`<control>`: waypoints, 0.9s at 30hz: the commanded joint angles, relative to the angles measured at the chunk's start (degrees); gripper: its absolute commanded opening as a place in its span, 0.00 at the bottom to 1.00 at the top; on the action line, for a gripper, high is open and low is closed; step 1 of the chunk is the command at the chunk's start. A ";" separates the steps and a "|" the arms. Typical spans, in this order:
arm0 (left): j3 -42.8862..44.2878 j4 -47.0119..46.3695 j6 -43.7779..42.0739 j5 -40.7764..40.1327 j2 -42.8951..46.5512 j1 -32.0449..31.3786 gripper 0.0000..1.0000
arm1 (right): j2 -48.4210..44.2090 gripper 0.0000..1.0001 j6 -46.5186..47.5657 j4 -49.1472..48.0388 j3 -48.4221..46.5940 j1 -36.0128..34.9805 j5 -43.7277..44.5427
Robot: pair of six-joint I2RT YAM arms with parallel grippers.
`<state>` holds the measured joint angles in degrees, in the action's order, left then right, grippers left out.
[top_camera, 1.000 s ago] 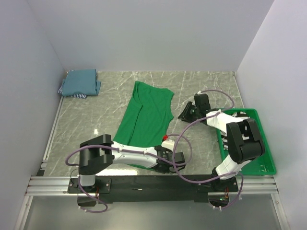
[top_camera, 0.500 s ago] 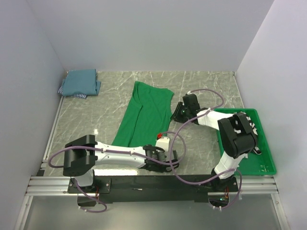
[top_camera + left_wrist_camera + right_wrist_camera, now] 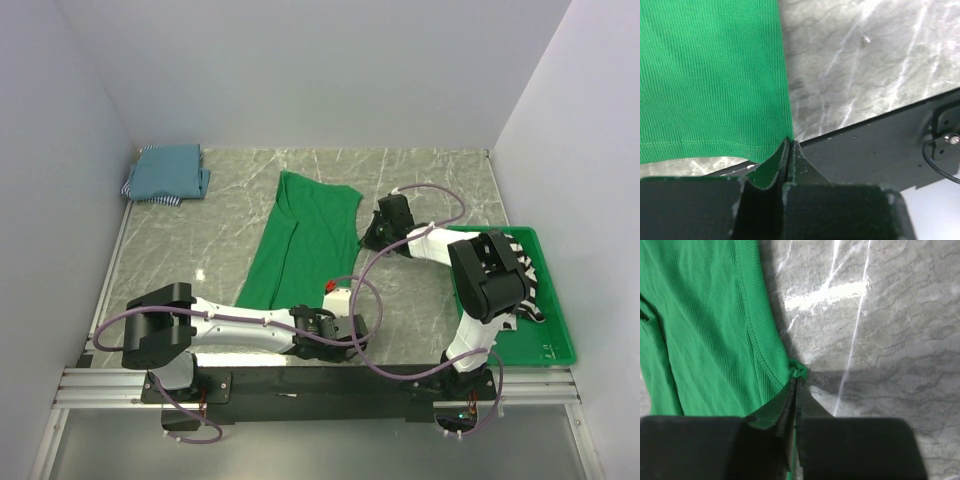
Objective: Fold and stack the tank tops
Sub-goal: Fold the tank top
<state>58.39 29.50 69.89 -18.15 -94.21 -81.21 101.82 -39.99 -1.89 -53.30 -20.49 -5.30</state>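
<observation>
The bright green tank top [image 3: 305, 240] lies lengthwise on the marble table, folded narrow. My left gripper [image 3: 322, 318] is shut on its near hem corner [image 3: 786, 142] at the table's front edge. My right gripper [image 3: 370, 235] is shut on its right side edge [image 3: 797, 371] near the armhole. A folded teal-blue top [image 3: 168, 171] sits at the back left on a striped one [image 3: 150, 197]. Another black-and-white striped top [image 3: 515, 290] lies in the tray, partly hidden by my right arm.
A rigid green plastic tray [image 3: 555, 335] stands at the right edge of the table. White walls close the back and sides. The black mounting rail [image 3: 875, 145] runs along the front edge, just past the left gripper.
The right gripper has moved left onto the green top's right edge and shut on it. The left gripper has risen a little and turned.
</observation>
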 commanded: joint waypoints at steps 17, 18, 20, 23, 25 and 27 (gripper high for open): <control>-8.11 -10.33 2.97 -0.39 9.30 1.05 0.00 | -9.36 0.00 -0.44 1.01 3.29 3.53 3.99; -8.99 -10.77 4.10 -0.65 10.01 1.31 0.01 | -9.36 0.00 -0.44 1.10 2.42 3.27 3.20; -11.71 -11.30 5.60 -0.92 12.02 2.28 0.01 | -9.19 0.00 -0.36 1.45 1.45 3.00 2.93; -14.88 -11.48 7.71 -1.36 14.75 3.42 0.01 | -7.87 0.00 -0.27 3.20 -1.71 1.42 2.93; -16.54 -10.87 9.38 -2.24 15.81 3.78 0.00 | -6.38 0.00 -0.18 3.91 -4.52 -0.42 3.45; -17.43 -9.64 10.88 -2.85 17.66 4.13 0.01 | -4.19 0.00 -0.44 5.23 -7.76 -1.65 3.89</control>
<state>42.06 19.75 76.77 -18.72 -79.85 -77.45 95.85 -40.64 2.92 -55.35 -20.12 -2.79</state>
